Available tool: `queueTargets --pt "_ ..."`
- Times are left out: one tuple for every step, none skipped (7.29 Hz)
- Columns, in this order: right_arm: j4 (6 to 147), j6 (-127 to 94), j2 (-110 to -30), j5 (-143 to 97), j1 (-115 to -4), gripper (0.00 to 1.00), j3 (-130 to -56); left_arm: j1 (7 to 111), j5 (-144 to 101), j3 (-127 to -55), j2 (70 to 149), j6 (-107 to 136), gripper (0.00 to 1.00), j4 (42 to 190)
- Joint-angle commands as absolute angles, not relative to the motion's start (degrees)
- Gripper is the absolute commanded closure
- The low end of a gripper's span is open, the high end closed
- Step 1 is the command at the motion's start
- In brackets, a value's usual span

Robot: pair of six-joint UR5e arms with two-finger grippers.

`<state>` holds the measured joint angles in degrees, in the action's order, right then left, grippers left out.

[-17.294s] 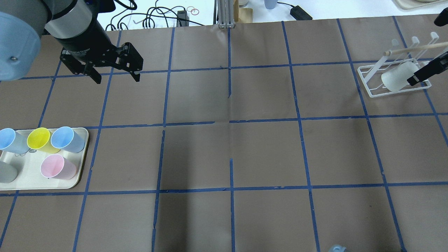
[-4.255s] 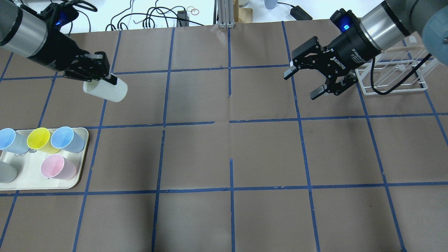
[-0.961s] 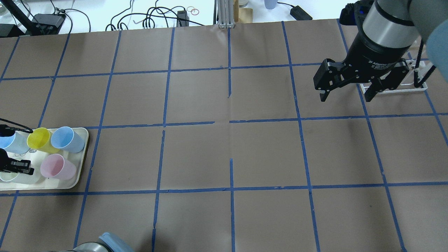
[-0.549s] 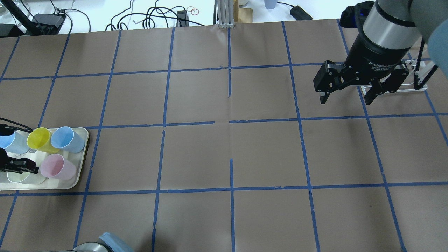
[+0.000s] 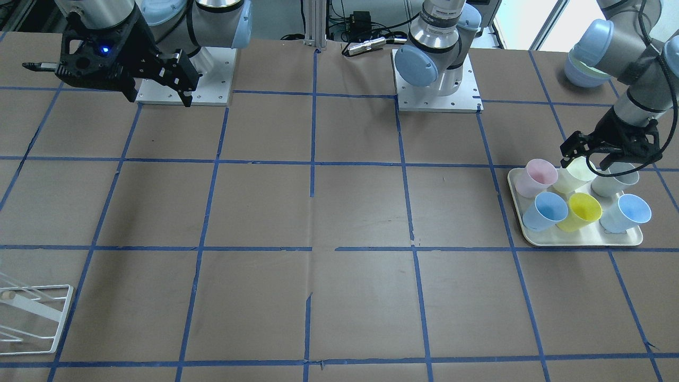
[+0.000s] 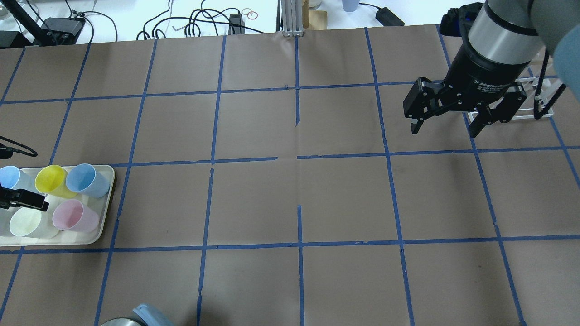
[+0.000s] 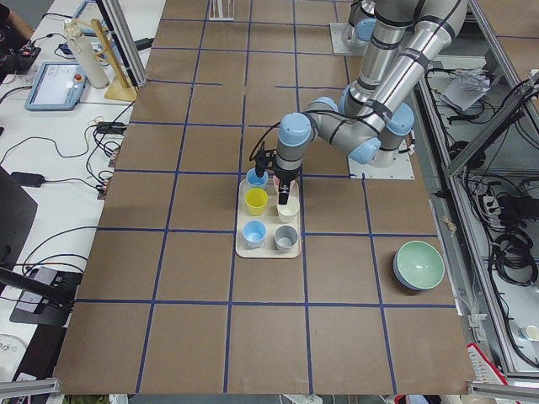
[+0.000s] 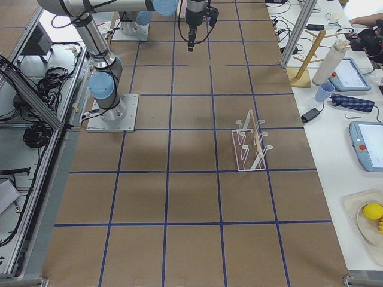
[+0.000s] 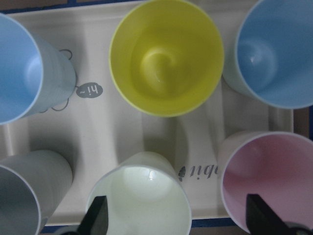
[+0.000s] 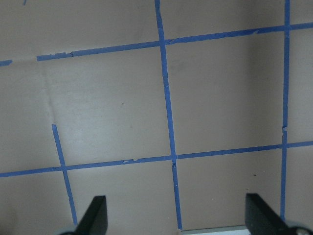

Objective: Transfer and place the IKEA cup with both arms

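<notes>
The IKEA cup point(image 6: 25, 223), pale cream, stands upright on the cream tray point(image 6: 106, 199) next to the pink cup point(image 6: 74, 216). It also shows in the front view point(image 5: 575, 176) and the left wrist view point(image 9: 142, 200). My left gripper point(image 5: 593, 157) is open and empty just above it, jaws wide in the left wrist view point(image 9: 177, 223). Only one of its fingers point(image 6: 31, 203) shows overhead. My right gripper point(image 6: 443, 130) is open and empty, high over the table by the white rack point(image 6: 539, 90). It also shows in the front view point(image 5: 158, 98).
The tray also holds a yellow cup point(image 6: 50, 180), two blue cups point(image 6: 86, 180), point(image 6: 11, 179) and a grey cup point(image 5: 615, 180). A green bowl point(image 7: 418, 265) sits beyond the tray. The rack point(image 5: 32, 318) holds no cup.
My left gripper has let go of the cream cup and drawn back off it; the cup now stands uncovered on the tray. The right gripper has barely moved meanwhile.
</notes>
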<state>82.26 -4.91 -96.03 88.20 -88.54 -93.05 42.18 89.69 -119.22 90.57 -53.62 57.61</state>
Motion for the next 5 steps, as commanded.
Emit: queueTargets --pt "82.2 -5.6 -96.1 88.0 -88.3 0.0 -93.1 47.3 90.1 -108.2 89.0 -51.7 0.01 72.4" --pt "82.1 -5.6 -96.1 88.0 -88.3 0.0 -93.1 50.2 90.1 -104.2 88.6 -48.2 0.01 77.5" --pt "82.2 -5.6 -96.2 88.0 -88.3 0.0 -93.1 54.9 90.0 -101.2 88.8 -43.3 0.01 78.8" --pt "82.2 -5.6 -96.2 88.0 -88.3 0.0 -93.1 60.8 90.0 -99.3 88.5 -37.2 0.01 81.1" --pt "82.3 -5.3 -96.2 88.0 -88.3 0.0 -93.0 66.0 90.0 -97.8 87.5 -30.7 0.01 83.7"
